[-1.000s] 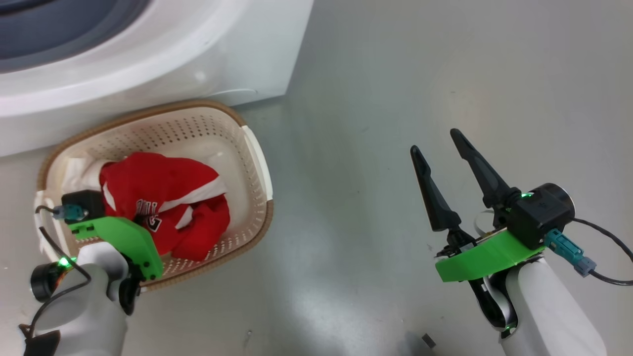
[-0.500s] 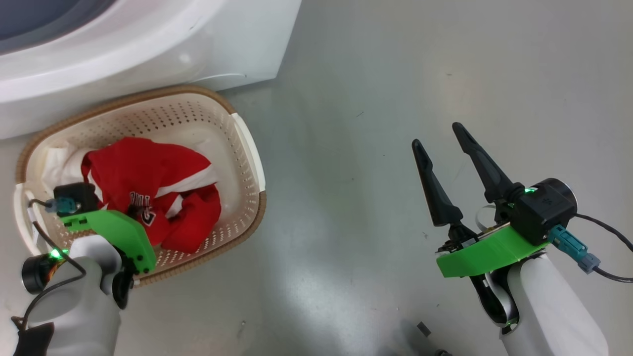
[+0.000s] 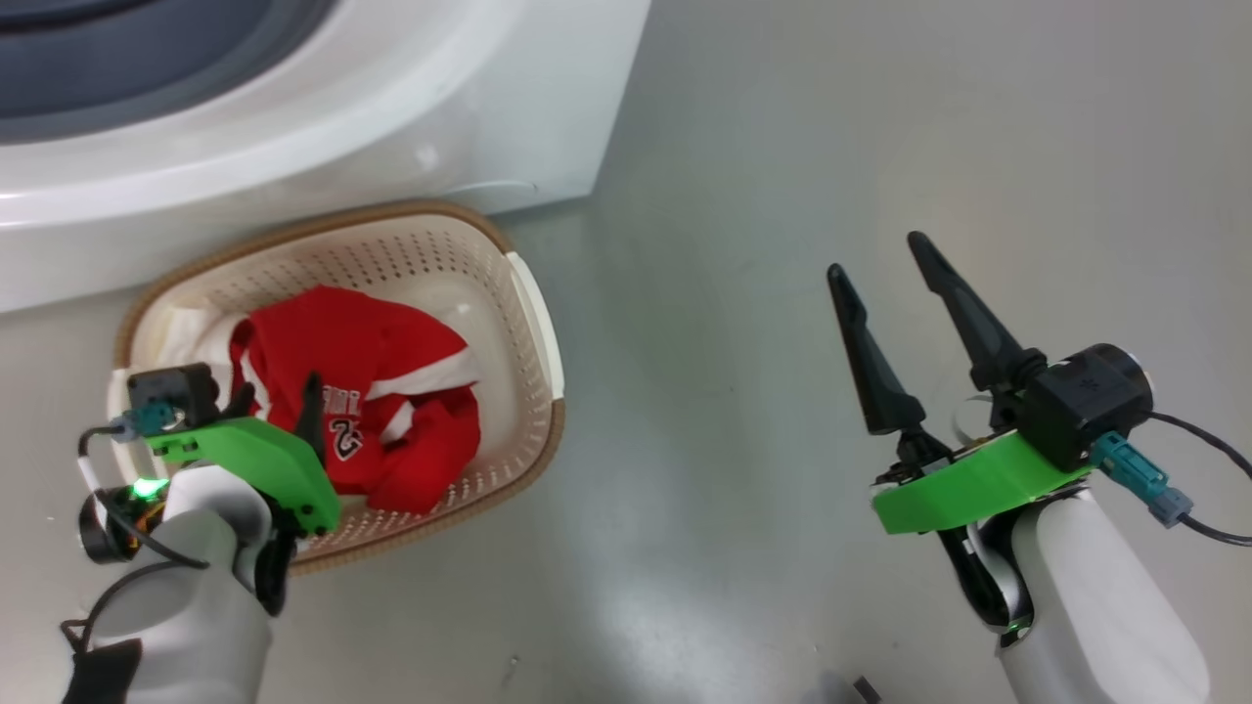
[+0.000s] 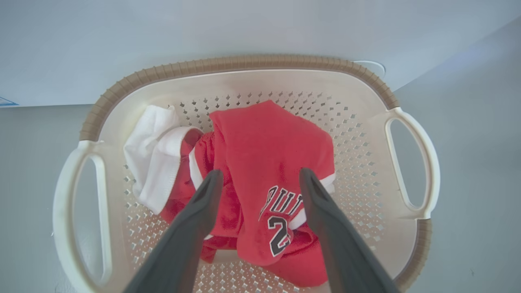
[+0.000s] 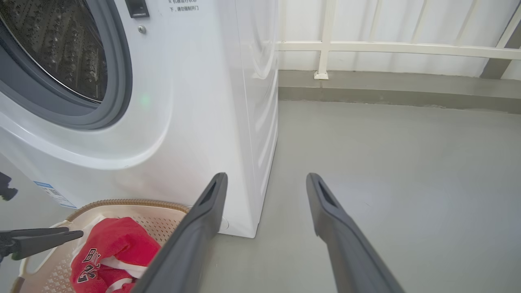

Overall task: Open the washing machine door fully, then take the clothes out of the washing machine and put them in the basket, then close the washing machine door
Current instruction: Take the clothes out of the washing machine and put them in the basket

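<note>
The cream basket (image 3: 533, 323) sits on the floor against the white washing machine (image 3: 440, 108). The clothes lie inside it: a red jersey (image 3: 377, 391) with a white-trimmed number 2 (image 4: 279, 236), and white cloth (image 4: 154, 150) at its left. My left gripper (image 4: 260, 175) hangs open just above the jersey, holding nothing; its dark fingertips (image 3: 313, 406) poke out past the green mount. My right gripper (image 3: 877, 259) stands open over bare floor to the right. The machine's grey-ringed opening (image 5: 118, 81) shows the steel drum (image 5: 61, 49). The washing machine door is out of view.
Grey floor (image 3: 734, 293) spreads right of the machine and basket. A white railing (image 5: 325, 44) on a low kerb closes the far side. A small dark scrap (image 3: 866, 687) lies by my right arm. A blue label (image 5: 53, 194) is on the machine's front.
The head camera has shifted. My left gripper has risen from the basket, its fingertips now showing above the jersey, which stays in the basket. The right gripper has barely moved.
</note>
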